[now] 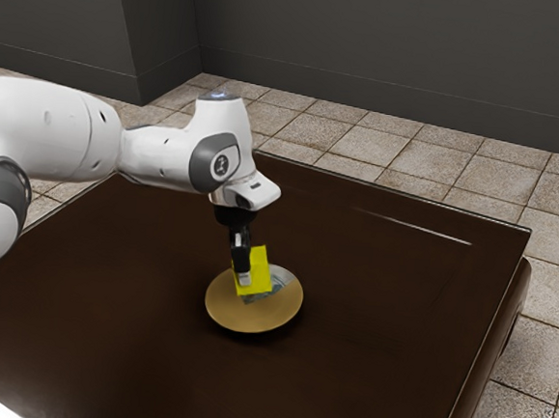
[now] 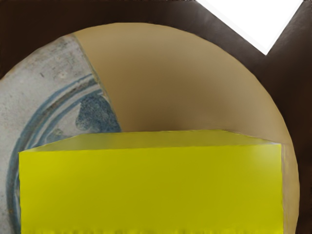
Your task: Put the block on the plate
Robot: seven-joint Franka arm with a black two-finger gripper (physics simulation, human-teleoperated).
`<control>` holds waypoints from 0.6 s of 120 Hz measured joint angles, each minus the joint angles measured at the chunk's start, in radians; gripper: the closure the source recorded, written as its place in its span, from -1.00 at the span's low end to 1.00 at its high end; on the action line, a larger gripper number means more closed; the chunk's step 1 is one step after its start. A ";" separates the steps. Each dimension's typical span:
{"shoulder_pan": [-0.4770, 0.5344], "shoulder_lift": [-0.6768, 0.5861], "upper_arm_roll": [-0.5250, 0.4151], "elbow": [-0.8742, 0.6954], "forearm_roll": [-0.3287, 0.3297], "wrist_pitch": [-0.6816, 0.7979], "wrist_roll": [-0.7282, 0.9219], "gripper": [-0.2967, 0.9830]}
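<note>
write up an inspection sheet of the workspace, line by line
surface: dark brown glossy table, pale streak towards its far edge
job's things: bright yellow rectangular block, tilted, over a round tan plate with a blue-and-white patterned part; contact with the plate cannot be told
clutter: white sharp-cornered thing, cut off by the frame
gripper: black two-finger gripper, shut on the block
cables: nothing seen
surroundings: pale tiled floor, dark grey walls
</note>
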 joint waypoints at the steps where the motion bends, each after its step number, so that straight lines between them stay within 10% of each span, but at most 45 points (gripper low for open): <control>1: 0.000 0.000 0.000 0.000 0.000 0.001 0.000 -0.13; 40: 0.000 -0.100 0.011 0.009 -0.002 -0.018 0.011 -0.45; 72: -0.005 -0.399 0.001 0.084 0.035 -0.361 -0.299 -0.51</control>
